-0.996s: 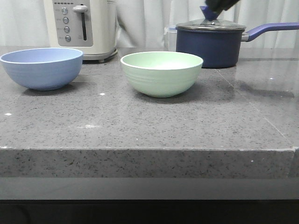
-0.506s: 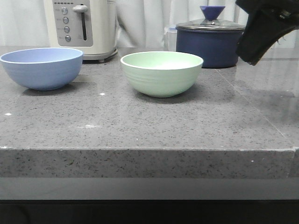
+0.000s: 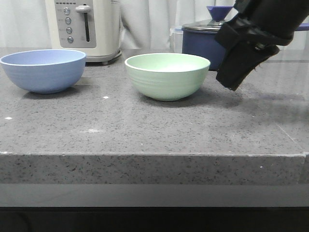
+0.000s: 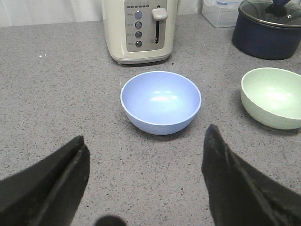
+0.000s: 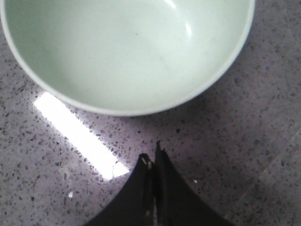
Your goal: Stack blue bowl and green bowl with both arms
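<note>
The blue bowl stands upright on the grey counter at the left; it also shows in the left wrist view. The green bowl stands upright in the middle and fills the right wrist view. My right gripper hangs just right of the green bowl, a little above the counter, not touching it; its jaws are shut and empty. My left gripper is open and empty, well short of the blue bowl. It does not show in the front view.
A white toaster stands behind the blue bowl. A dark navy lidded saucepan stands behind the green bowl, partly hidden by my right arm. A clear container sits beside the pan. The counter's front edge is near.
My right arm has come down from above the saucepan and moved left, toward the green bowl. Both bowls have stayed put.
</note>
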Robot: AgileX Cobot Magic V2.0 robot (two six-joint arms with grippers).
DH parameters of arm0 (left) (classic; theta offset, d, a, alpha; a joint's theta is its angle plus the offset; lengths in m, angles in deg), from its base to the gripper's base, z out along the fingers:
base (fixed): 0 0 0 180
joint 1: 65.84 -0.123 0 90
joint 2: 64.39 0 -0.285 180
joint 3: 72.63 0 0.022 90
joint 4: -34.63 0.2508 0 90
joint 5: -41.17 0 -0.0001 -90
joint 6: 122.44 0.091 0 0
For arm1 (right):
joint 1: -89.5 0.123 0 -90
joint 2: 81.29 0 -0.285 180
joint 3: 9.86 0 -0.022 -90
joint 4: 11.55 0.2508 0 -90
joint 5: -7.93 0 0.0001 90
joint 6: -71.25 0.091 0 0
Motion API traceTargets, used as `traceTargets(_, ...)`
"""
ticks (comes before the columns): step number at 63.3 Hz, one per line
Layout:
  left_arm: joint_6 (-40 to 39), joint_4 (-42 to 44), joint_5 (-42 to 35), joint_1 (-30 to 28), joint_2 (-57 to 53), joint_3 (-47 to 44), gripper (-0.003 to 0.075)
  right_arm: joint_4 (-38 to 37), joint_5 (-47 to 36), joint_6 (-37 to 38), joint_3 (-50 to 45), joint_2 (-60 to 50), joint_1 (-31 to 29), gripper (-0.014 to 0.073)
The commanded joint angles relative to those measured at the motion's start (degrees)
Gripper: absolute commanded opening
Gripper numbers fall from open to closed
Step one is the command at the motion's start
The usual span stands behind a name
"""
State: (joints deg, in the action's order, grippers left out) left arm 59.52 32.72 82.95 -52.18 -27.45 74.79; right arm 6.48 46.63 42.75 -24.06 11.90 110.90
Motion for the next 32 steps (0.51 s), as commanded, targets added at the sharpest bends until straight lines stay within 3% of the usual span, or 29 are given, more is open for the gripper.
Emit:
traceTargets(1, -0.07, -0.41, -4.26, 0.50, 0.69, 1.69, 0.0490, 1.57, -3.57, -0.84, 1.30, -1.53, -0.06, -0.0063)
traceTargets(32, -0.07, -0.41, -4.26, 0.50, 0.69, 1.69, 0.0490, 1.75, -1.88, -0.84, 1.30, -1.53, -0.06, -0.0063)
